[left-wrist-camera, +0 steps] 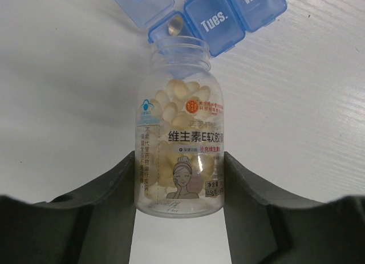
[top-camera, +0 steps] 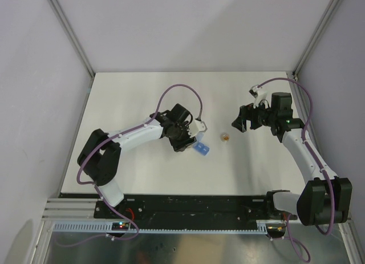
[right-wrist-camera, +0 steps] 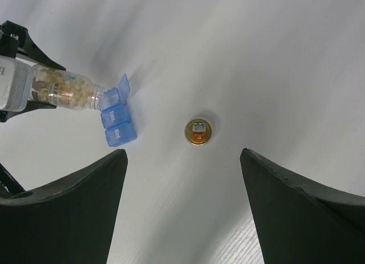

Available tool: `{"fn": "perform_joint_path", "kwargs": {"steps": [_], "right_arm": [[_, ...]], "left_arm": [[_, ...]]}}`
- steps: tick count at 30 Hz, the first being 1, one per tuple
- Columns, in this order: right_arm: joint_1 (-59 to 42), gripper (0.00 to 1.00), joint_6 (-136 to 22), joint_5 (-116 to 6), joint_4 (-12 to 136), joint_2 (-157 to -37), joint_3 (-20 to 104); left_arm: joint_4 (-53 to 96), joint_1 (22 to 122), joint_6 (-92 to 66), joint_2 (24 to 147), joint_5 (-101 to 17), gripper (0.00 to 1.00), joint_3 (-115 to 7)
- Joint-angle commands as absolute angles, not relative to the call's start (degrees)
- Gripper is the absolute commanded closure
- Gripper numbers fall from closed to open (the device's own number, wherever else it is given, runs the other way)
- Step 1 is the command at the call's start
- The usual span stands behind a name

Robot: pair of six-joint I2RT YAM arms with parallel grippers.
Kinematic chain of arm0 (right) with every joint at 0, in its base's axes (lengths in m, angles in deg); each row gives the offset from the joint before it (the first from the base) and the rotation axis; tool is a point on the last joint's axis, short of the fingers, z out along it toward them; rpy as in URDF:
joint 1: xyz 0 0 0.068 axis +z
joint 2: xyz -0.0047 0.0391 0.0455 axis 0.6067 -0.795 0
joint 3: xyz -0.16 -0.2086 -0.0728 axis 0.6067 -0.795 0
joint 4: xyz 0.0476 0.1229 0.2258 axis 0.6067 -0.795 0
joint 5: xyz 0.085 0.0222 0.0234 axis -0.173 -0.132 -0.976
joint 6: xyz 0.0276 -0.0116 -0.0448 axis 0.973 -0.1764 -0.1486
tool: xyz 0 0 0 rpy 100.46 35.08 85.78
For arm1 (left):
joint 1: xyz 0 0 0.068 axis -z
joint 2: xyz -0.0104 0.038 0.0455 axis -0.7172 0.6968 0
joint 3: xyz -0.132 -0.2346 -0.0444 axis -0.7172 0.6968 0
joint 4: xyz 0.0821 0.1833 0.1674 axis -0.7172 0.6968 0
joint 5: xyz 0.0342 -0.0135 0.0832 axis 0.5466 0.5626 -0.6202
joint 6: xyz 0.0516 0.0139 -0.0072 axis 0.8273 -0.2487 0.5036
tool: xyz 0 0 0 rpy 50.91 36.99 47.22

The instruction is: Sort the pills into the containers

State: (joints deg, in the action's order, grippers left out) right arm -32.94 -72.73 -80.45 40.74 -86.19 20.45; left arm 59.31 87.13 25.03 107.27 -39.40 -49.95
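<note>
Left fingers (left-wrist-camera: 111,204) clamping clear plastic bottle (left-wrist-camera: 179,133), mouth at blue box (left-wrist-camera: 228,21), right fingers (right-wrist-camera: 299,204) spread, empty

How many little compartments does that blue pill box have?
3, in one row: an open compartment at the bottle mouth, the shut Tues. compartment next to it, and the shut Wed compartment at the far end.

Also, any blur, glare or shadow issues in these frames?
Left wrist: sharp, the bottle label and pill box lettering read cleanly. Right wrist: its own fingers near-black with no detail, broad soft shadows streak the table, the cap crisp. Top external: even light, faint shadows, cap tiny.
</note>
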Motion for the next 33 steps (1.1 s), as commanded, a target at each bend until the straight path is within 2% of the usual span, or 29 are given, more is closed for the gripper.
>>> {"fn": "perform_joint_path", "kwargs": {"steps": [1,33], "right_arm": [[-33.26,0.13,-72.42,-81.43,41.61,-84.79,20.38],[-33.62,0.11,-72.3,-81.98,41.54,-84.66,20.38]], "left_arm": [[60.13,87.86,26.83,107.57,-39.67,1.0,-53.15],[63.46,89.0,28.28,108.92,-41.48,1.0,-55.89]]}}
